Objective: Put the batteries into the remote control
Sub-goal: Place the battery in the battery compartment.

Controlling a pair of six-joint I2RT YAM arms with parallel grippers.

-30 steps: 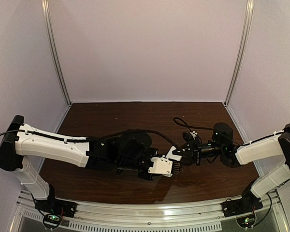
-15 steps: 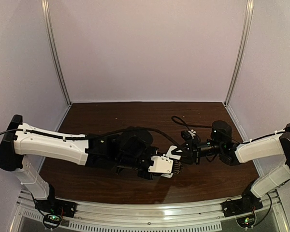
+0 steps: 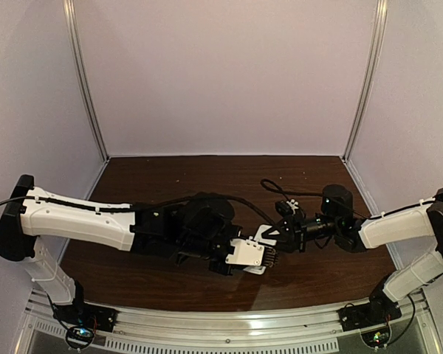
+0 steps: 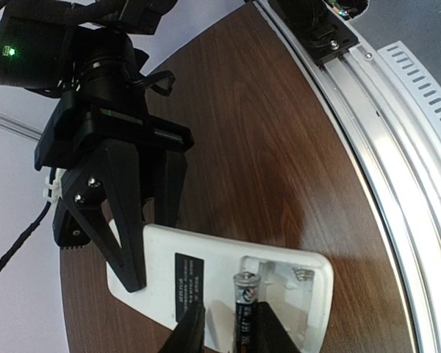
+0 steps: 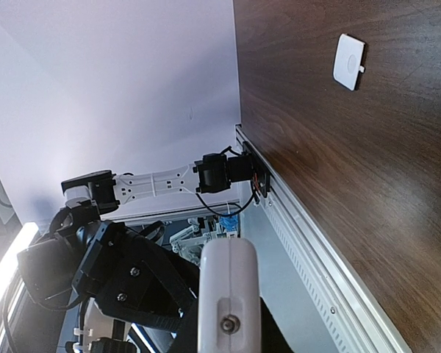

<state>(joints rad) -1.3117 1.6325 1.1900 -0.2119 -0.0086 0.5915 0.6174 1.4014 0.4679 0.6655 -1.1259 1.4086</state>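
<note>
The remote control (image 4: 206, 272) is held in the air, its plain white back with the open battery recess facing the left wrist camera. My right gripper (image 4: 143, 228) is shut on its far end; the right wrist view shows the remote end-on (image 5: 228, 294) between those fingers. My left gripper (image 4: 231, 323) is shut on the dark battery (image 4: 244, 305), whose silvery tip sits in the left slot of the recess. In the top view both grippers meet mid-table around the remote (image 3: 263, 234). The orange battery is out of view.
A small white square cover piece (image 5: 349, 61) lies on the brown table, apart from the grippers. The metal rail (image 4: 397, 147) runs along the table's near edge. White walls close in the table's back and sides.
My right gripper has barely moved and still holds the remote. The left gripper has barely moved and still holds the dark battery.
</note>
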